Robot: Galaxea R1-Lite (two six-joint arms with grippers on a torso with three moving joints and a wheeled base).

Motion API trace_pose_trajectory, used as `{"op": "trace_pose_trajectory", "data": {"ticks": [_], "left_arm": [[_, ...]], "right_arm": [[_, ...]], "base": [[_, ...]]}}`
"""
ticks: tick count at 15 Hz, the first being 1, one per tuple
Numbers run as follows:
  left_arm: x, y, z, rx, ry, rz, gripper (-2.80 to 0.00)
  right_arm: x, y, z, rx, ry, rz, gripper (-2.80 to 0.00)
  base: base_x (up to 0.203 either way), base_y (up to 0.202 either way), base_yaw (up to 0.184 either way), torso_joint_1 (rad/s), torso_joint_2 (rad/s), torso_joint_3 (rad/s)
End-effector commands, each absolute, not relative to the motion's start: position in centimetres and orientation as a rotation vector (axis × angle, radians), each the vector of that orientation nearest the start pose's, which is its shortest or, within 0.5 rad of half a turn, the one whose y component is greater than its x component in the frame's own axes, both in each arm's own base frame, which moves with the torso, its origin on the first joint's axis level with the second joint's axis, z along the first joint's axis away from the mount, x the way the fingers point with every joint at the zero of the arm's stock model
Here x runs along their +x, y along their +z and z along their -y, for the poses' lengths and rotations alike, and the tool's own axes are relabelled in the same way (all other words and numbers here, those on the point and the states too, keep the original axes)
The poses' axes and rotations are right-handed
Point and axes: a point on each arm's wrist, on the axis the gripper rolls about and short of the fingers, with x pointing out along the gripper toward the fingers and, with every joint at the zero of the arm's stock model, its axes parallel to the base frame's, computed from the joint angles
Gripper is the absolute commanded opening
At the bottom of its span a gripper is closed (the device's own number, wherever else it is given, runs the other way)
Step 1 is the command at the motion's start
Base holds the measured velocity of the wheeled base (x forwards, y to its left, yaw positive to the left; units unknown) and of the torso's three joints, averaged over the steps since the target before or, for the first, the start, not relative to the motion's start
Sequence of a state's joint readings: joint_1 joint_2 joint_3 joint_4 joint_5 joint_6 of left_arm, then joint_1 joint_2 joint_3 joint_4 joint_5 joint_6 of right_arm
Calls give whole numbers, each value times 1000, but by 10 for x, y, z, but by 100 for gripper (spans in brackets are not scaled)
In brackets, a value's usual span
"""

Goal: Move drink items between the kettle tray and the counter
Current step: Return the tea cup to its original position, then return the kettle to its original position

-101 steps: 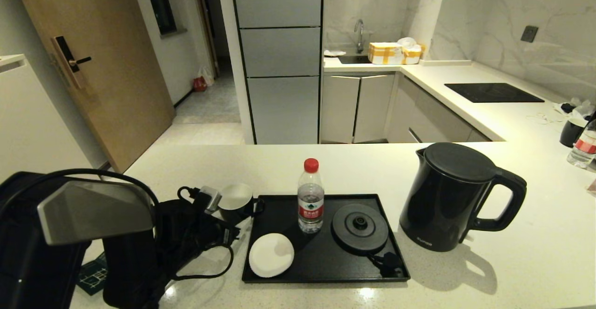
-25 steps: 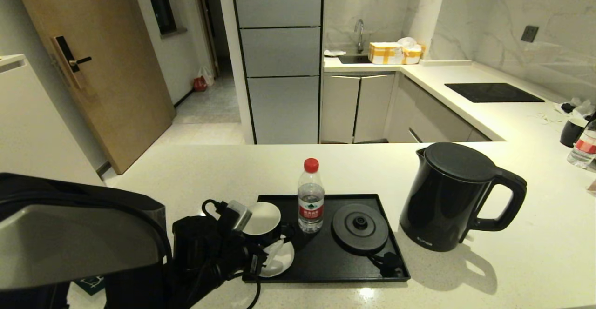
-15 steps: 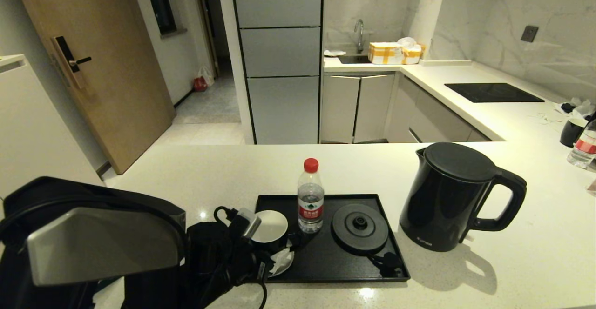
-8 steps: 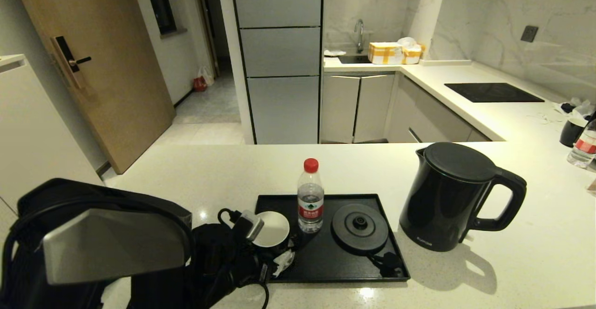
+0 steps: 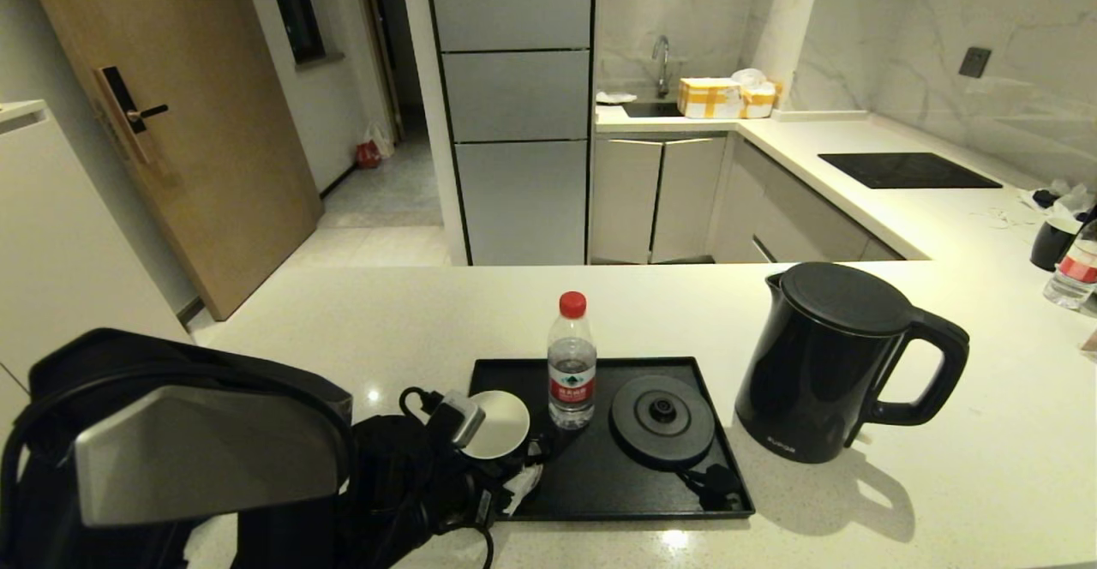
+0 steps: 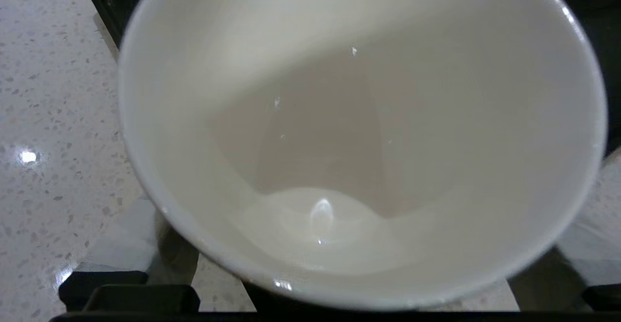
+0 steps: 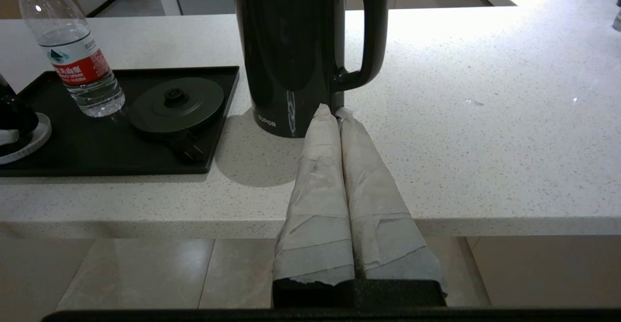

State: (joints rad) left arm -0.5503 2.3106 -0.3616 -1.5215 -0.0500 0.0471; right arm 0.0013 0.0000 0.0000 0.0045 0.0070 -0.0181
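Our left claw point(image 5: 480, 458) clamps the black mug point(image 5: 497, 426) over the kettle tray's point(image 5: 600, 483) saucer point(image 7: 29, 137); letting go off-centre could tip it. Right claw point(image 7: 335, 113): together, parked off the worktop point(image 5: 943, 483).

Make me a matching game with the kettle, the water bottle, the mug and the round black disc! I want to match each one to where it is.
Things:
1. kettle
2. bottle
3. mug
4. round base disc

Places:
A. by the left gripper, over the white saucer
B. on the counter, right of the tray
C. flat on the tray's right half
D. upright in the tray's middle

Pairs: 1-B, 2-D, 3-A, 4-C
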Motion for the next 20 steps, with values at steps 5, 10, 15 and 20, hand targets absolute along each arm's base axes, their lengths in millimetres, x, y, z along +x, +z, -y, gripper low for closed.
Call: {"op": "trace_pose_trajectory", "data": {"ticks": [5, 10, 15, 20], "left_arm": [[245, -1, 153, 150, -606, -404, 0], [235, 11, 148, 146, -608, -393, 0], [217, 27, 137, 129, -605, -390, 0], [206, 40, 130, 104, -599, -370, 0]], "right_arm": [[-23, 75, 0, -18, 8, -8, -280], [-23, 75, 0, -18, 8, -8, -280], [-23, 75, 0, -18, 8, -6, -280], [-23, 75, 0, -18, 9, -7, -280]], "base": [[0, 0, 0, 0, 0, 0], [0, 0, 0, 0, 0, 0], [0, 0, 0, 0, 0, 0], [0, 0, 0, 0, 0, 0]]}}
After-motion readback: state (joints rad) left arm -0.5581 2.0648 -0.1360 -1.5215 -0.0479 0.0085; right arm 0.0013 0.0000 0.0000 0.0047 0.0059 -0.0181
